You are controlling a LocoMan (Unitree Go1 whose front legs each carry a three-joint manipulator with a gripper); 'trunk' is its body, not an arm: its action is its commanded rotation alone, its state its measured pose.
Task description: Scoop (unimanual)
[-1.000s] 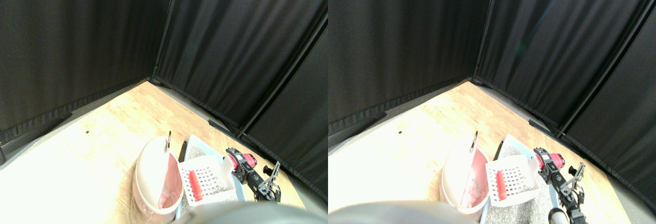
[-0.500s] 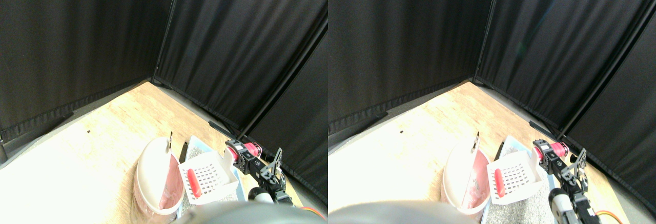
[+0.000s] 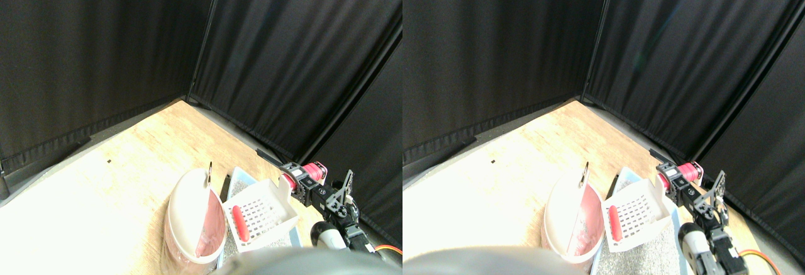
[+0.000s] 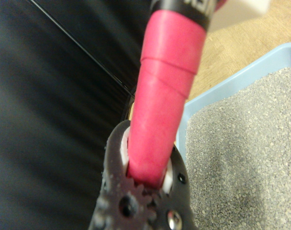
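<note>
A white slotted scoop (image 3: 264, 214) hangs over the light blue litter tray (image 3: 233, 175), tilted with its front edge low toward the pink and white bin (image 3: 188, 215). A red cylinder-shaped piece (image 3: 239, 223) lies in the scoop near that low front edge. My right gripper (image 3: 322, 191) reaches in from the lower right and is shut on the scoop's thick pink wrapped handle (image 3: 316, 170). In the wrist view the pink handle (image 4: 164, 91) runs down between the dark jaws of the gripper (image 4: 148, 176), and grey litter (image 4: 246, 158) fills the tray (image 4: 222, 91) below.
The bin stands on the wooden floor (image 3: 126, 162), touching the tray's left side, with a thin upright tab (image 3: 209, 173) at its far rim. Black curtains (image 3: 283, 55) close in the space behind and to the right, close to the arm.
The handle end has risen and moved back to the right, lifting the scoop off the litter and tipping it toward the bin. The red piece stayed in the scoop.
</note>
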